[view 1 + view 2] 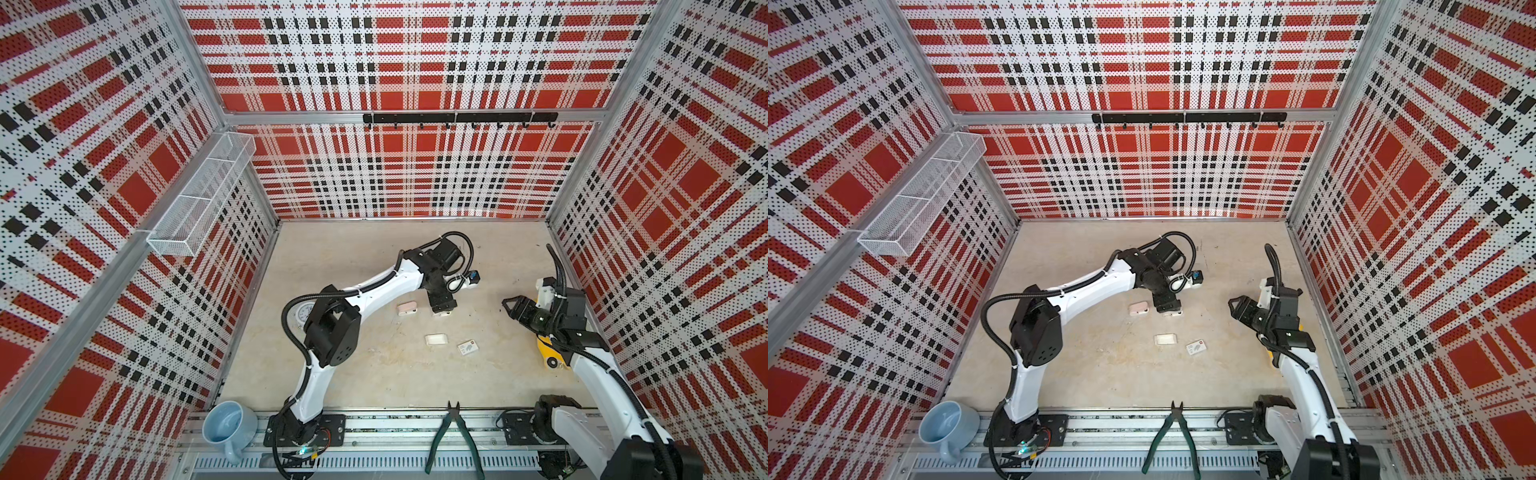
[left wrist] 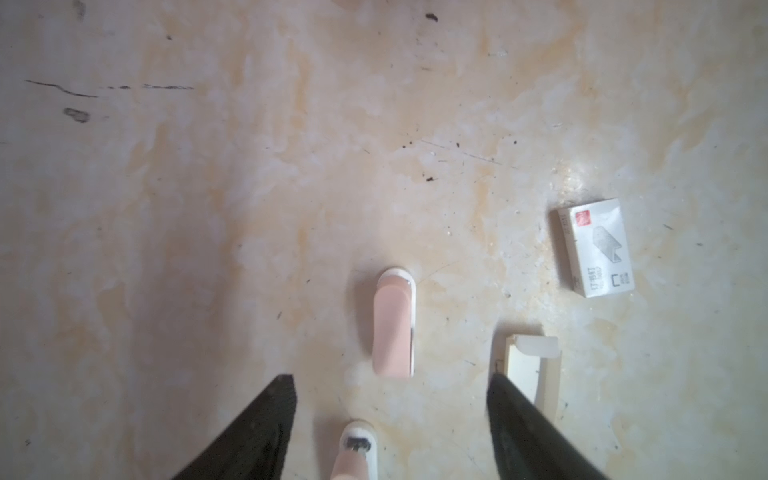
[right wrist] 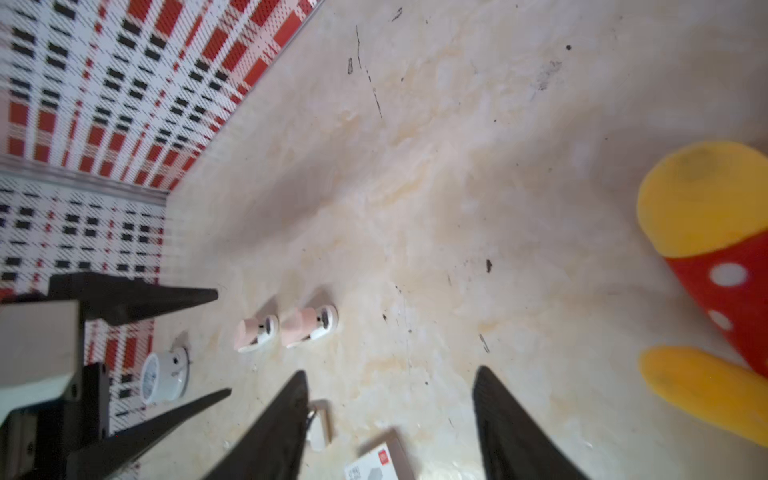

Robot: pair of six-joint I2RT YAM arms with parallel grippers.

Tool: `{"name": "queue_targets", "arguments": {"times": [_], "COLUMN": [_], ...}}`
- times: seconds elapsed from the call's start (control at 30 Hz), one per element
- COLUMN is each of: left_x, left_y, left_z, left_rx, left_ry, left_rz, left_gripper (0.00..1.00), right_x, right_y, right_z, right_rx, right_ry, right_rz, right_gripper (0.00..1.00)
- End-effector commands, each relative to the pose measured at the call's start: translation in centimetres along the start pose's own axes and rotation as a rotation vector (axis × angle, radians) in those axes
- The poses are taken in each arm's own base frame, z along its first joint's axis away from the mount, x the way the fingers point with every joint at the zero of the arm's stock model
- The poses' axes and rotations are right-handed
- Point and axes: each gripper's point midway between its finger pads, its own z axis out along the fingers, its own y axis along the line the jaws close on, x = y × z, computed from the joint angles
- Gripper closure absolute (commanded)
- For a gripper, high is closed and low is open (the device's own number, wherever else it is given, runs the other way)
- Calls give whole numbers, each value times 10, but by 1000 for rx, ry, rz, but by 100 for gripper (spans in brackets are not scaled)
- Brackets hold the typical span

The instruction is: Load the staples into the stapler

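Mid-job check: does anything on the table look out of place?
Yes. The white inner tray lies pulled out, apart from its printed sleeve; what it holds is unclear. Also, two pink staplers show rather than one, the second under the open left gripper.

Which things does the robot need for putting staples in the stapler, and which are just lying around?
For the job:
pink stapler
second pink stapler
white staple-box sleeve with the red mark
open white tray near the sleeve

Just lying about:
small white clock
blue mug
green-handled pliers
yellow-and-red plush toy
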Motion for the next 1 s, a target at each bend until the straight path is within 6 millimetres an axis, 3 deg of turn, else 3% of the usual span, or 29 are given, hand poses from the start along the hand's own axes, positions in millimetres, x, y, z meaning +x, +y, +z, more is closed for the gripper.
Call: {"name": "queue_targets", "arguments": {"times": [0.0, 0.03, 0.1, 0.13, 0.37, 0.63, 0.83, 0.97], "left_x": [3, 8, 20, 28, 95, 180, 238, 267], "left_y": [20, 26, 40, 49, 96, 131, 144, 141], "left_z": [-41, -48, -62, -69, -100, -126, -145, -165], "left_rx": [-9, -7, -9, -20, -169, -377, -596, -795], "left_ry": [-86, -99, -130, -149, -224, -324, -491, -577], "left_rz": [-117, -156, -236, -275, -476, -686, -803, -797], "left_gripper": [22, 22, 21, 0, 0, 0, 0, 0], "right_x": [-51, -54, -62, -65, -82, -95, -85, -89], "right_y": [22, 18, 12, 8, -12, -40, -44, -32], "right_z": [2, 7, 15, 20, 43, 27, 31, 37], "right_rx": [-56, -41, -7, 12, 96, 260, 238, 177], "right_ry": [-159, -163, -168, -171, -224, -470, -537, -579], "right_rz": [-148, -159, -176, -187, -263, -414, -506, -549], "right_gripper": [5, 0, 0, 0, 0, 0, 0, 0]}}
